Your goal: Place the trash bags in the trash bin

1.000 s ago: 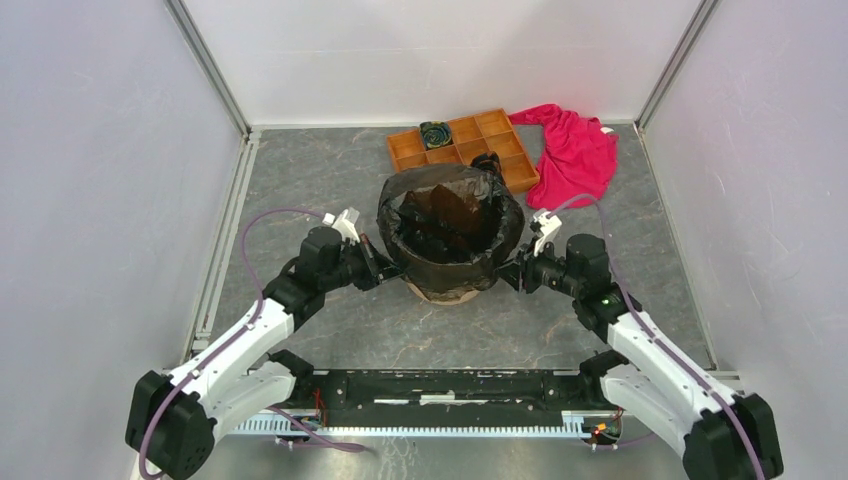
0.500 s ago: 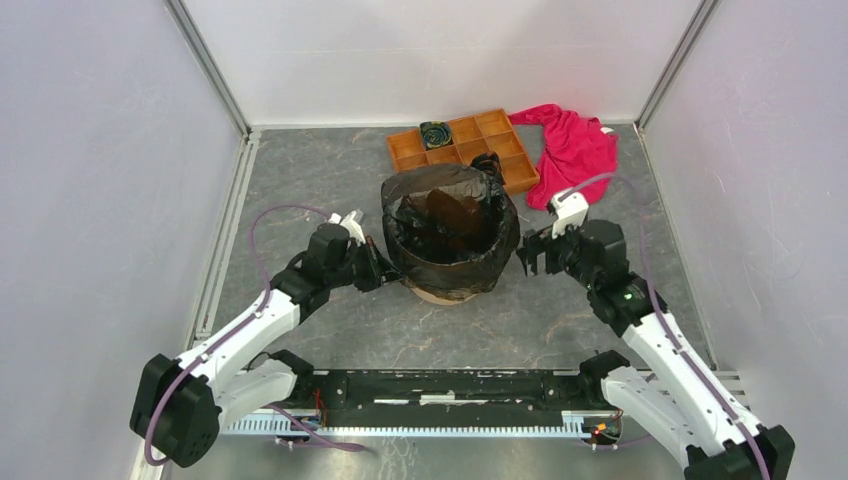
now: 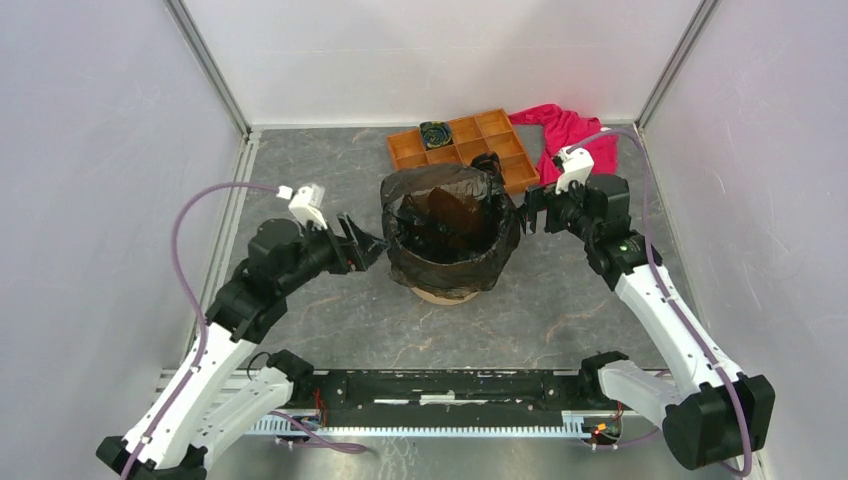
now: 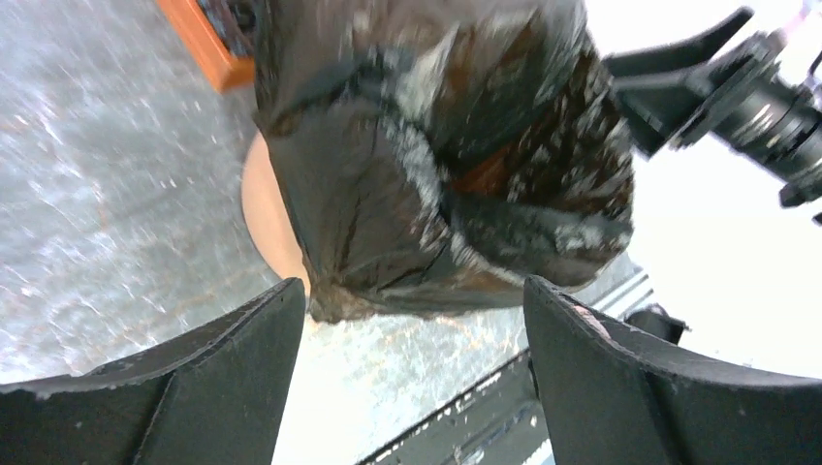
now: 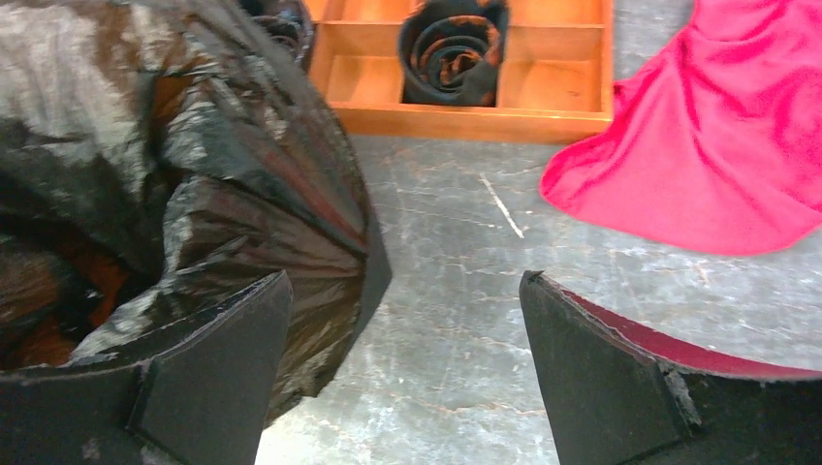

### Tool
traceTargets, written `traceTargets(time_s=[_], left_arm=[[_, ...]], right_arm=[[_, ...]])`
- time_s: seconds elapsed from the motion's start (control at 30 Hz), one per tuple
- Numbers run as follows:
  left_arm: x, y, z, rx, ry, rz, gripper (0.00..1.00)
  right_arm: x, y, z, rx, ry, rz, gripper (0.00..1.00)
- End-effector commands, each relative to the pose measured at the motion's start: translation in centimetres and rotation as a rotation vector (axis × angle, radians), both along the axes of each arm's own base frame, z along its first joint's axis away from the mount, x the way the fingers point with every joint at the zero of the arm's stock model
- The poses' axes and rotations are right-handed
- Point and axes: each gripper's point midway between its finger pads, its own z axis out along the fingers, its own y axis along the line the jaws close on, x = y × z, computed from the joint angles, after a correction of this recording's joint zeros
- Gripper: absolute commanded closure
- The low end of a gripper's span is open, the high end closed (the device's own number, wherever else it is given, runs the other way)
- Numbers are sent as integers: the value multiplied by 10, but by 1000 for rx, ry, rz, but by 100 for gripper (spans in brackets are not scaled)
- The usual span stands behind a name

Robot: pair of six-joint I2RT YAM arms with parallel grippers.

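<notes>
From above, the large bag of thin, glossy black plastic film (image 3: 450,215) is seen lining the round light-orange plastic bin (image 3: 440,296), its mouth folded over the rim, probably to anchor it. The left gripper (image 3: 368,243) at the bin's nine o'clock and the right gripper (image 3: 528,210) at two o'clock are spread wide, with nothing pinched. A coiled black roll (image 3: 436,133) is kept in the flat orange compartment tray (image 3: 405,150) at twelve. In the left wrist view, the film is shown draped nearly to the bin's base. In the right wrist view, a red cloth (image 5: 717,145) is seen at one o'clock.
</notes>
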Motion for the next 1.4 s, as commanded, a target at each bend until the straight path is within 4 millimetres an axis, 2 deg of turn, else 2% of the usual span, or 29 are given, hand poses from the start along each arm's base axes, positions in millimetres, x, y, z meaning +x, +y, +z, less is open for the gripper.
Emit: traceTargets(time_s=[0.0,0.1,0.13,0.2,0.3,0.4,0.53,0.63,0.8,1.1,1.2,1.3,1.37], left_arm=[[19,25,28,144,-55,110,11],[49,22,55,172,-102,163,8],[61,17,69,153,-140,170,2],[81,6,81,141,-163,173,0],[108,-10,74,158,-122,161,0],[121,-26,54,156,-75,124,0],[115,-48,41,86,-21,32,0],[102,-60,35,2,16,-20,0],[71,-85,35,-148,44,-123,0],[12,-118,18,-196,112,-180,0],[8,-103,8,-116,114,-139,0],[10,-62,7,39,75,-21,0],[12,-39,17,116,21,36,0]], right_arm=[[-8,23,18,89,-34,113,6],[-13,17,16,66,-7,98,6],[-14,14,14,61,2,80,6],[-16,12,11,75,8,53,6],[-18,15,8,99,25,59,6],[-15,17,9,128,21,51,5],[-11,25,10,167,23,69,5],[-6,29,8,182,26,82,5],[6,44,6,246,32,114,5],[42,59,13,247,31,138,4],[51,52,13,181,42,114,4],[50,35,12,98,38,50,3],[47,20,9,46,44,-6,3]])
